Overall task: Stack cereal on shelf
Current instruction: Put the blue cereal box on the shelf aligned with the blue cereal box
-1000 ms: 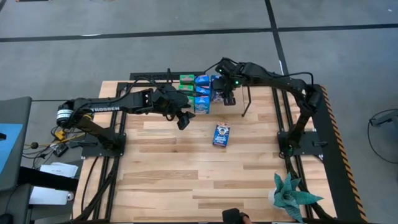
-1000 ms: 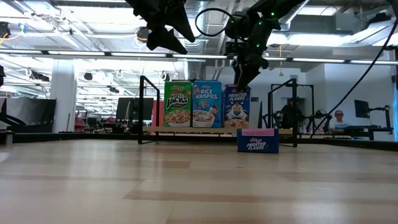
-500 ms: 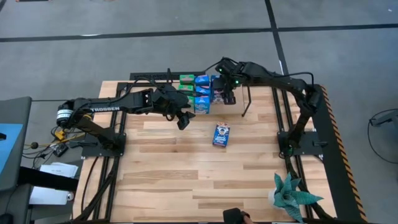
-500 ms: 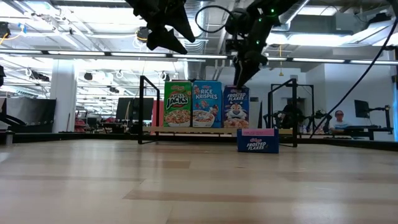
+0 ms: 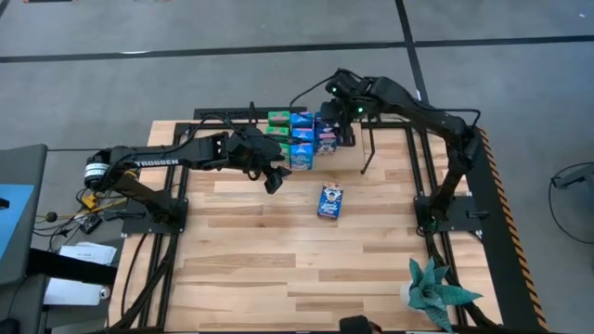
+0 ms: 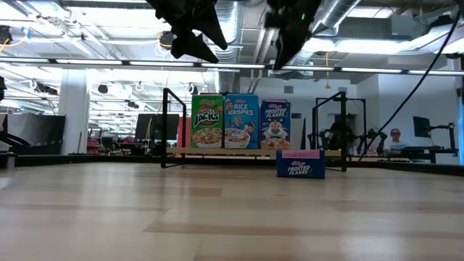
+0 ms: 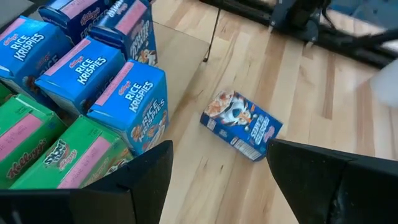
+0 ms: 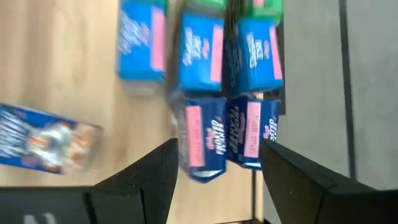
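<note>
Standing on the shelf (image 6: 217, 151) at the far side of your table (image 5: 278, 269) were the upright cereal boxes: a green Apple Jacks box (image 6: 207, 122), a light blue Rice Krispies box (image 6: 241, 122) and a dark blue Frosted Flakes box (image 6: 275, 123) in the front row, as your low view showed them, with more boxes packed behind.

- Stray item: one dark blue Frosted Flakes box (image 5: 329, 200) lay flat on the tabletop, apart from the shelf and nearer the table's middle. Your left wrist view showed it face up (image 7: 242, 125).
- Right gripper (image 5: 345, 127): you had it raised above the right end of the shelf's box group, over the dark blue boxes (image 8: 227, 135). Its fingers (image 8: 140, 180) stood apart with nothing between them.
- Left gripper (image 5: 274, 178): you had it in the air just beside the front left of the shelf, near the Rice Krispies boxes (image 7: 127, 102). Its fingers were spread and empty.
- Also on your table: a small green plant (image 5: 434, 292) at the near right corner.
</note>
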